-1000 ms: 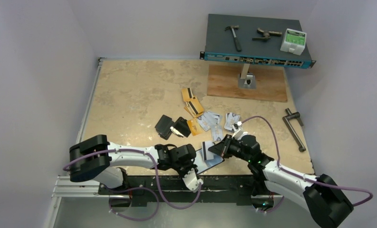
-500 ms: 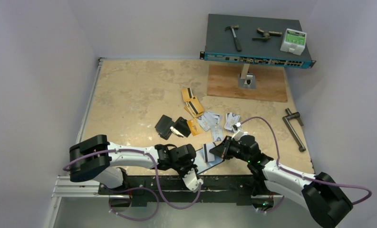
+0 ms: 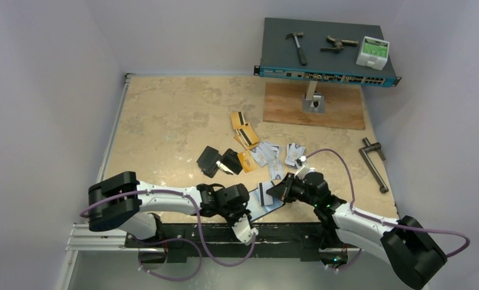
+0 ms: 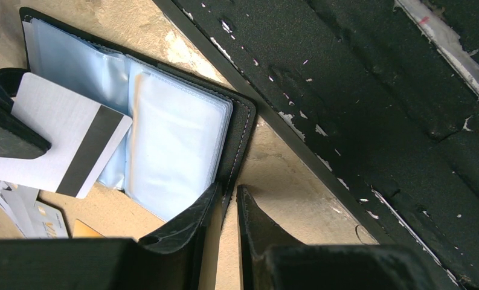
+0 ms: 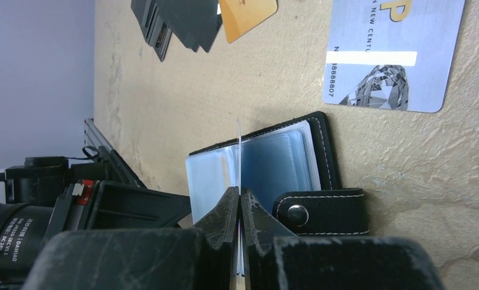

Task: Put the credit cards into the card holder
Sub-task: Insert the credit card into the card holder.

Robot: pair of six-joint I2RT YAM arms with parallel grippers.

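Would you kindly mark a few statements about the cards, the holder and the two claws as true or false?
1. The right claw is shut on a silver card with a black stripe. True.
2. The card holder lies closed with its snap fastened. False: it lies open, with its clear sleeves showing.
3. The left claw pinches the card holder's cover edge. True.
4. Every card is already inside the holder. False: loose cards lie on the table.
5. The hammer lies among the cards. False: it rests on the network switch at the far side.
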